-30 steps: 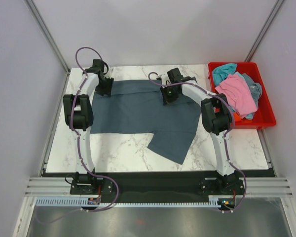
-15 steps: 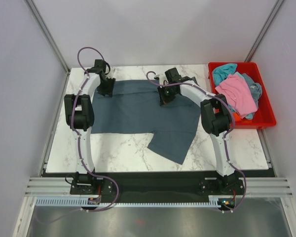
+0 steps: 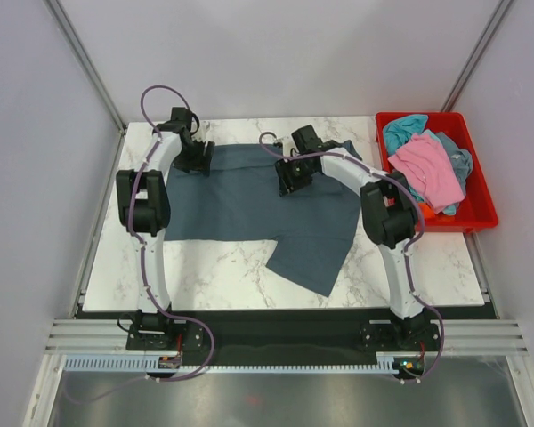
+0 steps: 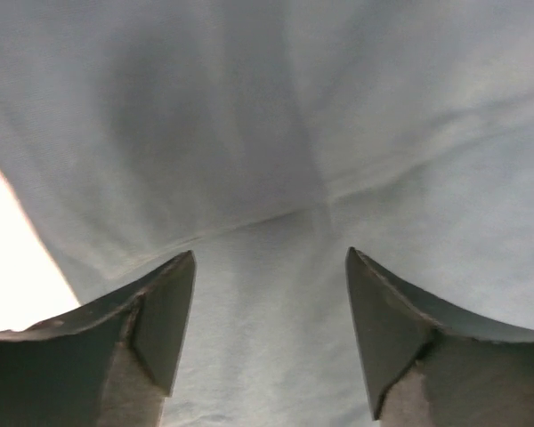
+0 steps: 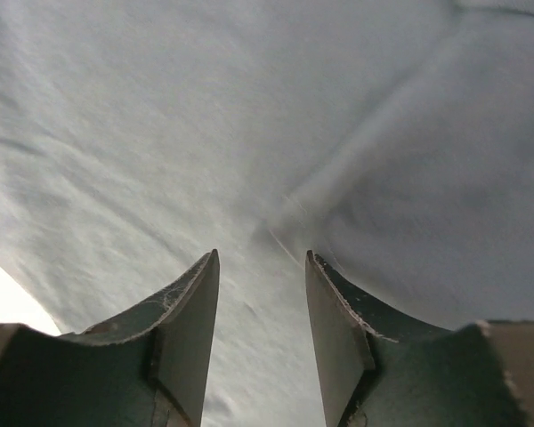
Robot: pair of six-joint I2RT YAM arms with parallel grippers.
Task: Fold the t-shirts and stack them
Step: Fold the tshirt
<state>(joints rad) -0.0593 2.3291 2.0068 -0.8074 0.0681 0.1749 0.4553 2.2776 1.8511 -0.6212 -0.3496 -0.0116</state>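
the marble table (image 3: 214,276) is carrying the slate-blue t-shirt (image 3: 249,200), which is lying spread across its far half, one flap trailing toward the near edge. the red bin (image 3: 481,220) at the right is holding the pink t-shirt (image 3: 427,169) and a teal t-shirt (image 3: 408,124) (neither folded yet). the right gripper (image 5: 262,258), pinched shut a second ago, is now standing with jaws parted over flat cloth, gripping nothing, having slid slightly leftward. the left gripper (image 4: 271,262) is widening too, hovering empty near the shirt's far left corner. both seem to be letting go after folding the shirt's far side over, so folding has already begun.
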